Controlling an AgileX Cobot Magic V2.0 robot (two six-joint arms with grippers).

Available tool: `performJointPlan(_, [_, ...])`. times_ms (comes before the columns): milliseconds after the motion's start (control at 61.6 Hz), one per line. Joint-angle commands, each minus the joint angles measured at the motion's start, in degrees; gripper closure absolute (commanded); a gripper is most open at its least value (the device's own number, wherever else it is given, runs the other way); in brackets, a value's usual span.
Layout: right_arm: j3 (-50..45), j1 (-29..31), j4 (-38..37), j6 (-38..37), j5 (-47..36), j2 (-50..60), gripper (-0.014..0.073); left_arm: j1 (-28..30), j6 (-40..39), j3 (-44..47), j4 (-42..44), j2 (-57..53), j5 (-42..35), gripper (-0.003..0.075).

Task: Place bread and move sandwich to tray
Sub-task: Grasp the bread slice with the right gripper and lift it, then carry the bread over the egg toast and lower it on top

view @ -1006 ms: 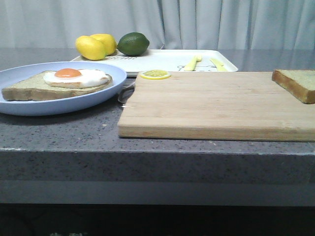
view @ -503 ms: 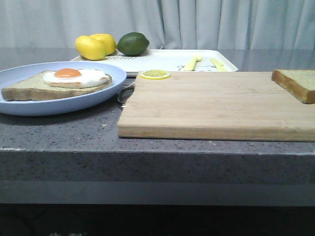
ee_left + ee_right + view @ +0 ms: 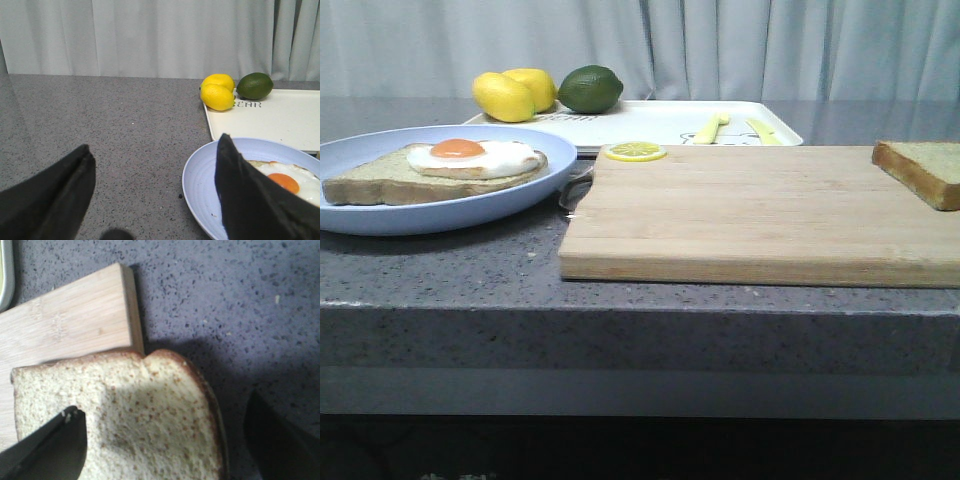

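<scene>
The bread [image 3: 925,168] lies at the far right end of the wooden cutting board [image 3: 760,210]. In the right wrist view the bread [image 3: 150,385] overhangs the board's corner [image 3: 70,315], and my right gripper [image 3: 164,405] hovers open over it, one finger on each side. The sandwich [image 3: 435,170], a slice topped with a fried egg, rests on the pale-blue plate [image 3: 520,195] at the left. My left gripper [image 3: 154,142] is open and empty over the counter beside the plate [image 3: 210,180], with the egg [image 3: 287,182] just past its finger. The cream tray [image 3: 650,125] stands at the back.
Two lemons [image 3: 515,93] and an avocado [image 3: 590,88] sit at the tray's far left corner, with yellow utensils [image 3: 715,127] on the tray. A lemon slice [image 3: 635,151] lies on the board's far left corner. A grey curtain hangs behind the counter.
</scene>
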State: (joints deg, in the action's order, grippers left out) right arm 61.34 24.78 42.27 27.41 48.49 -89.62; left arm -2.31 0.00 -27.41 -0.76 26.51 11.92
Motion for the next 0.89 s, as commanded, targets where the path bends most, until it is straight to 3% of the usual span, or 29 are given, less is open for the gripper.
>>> performJointPlan(0, [1.9,0.3,3.0,1.3,0.2,1.8,-0.0020,0.1,0.0,-2.1,-0.1,0.7,-4.9,0.0231])
performJointPlan(341, [1.9,0.3,3.1,1.3,3.3,1.0,0.0417,0.1,0.0,-2.1,-0.1,0.7,-4.9,0.0231])
performJointPlan(470, [1.9,0.3,3.3,1.3,3.9,1.6,0.0664,0.1,0.0,-2.1,-0.1,0.7,-4.9,0.0231])
performJointPlan(746, [3.7,0.3,8.2,1.3,4.9,9.9,0.0654,0.1,0.0,-2.1,-0.1,0.7,-4.9,0.0231])
performJointPlan(876, [5.0,0.1,16.1,1.3,4.7,15.6,0.0654,0.1,0.0,-2.1,-0.1,0.7,-4.9,0.0231])
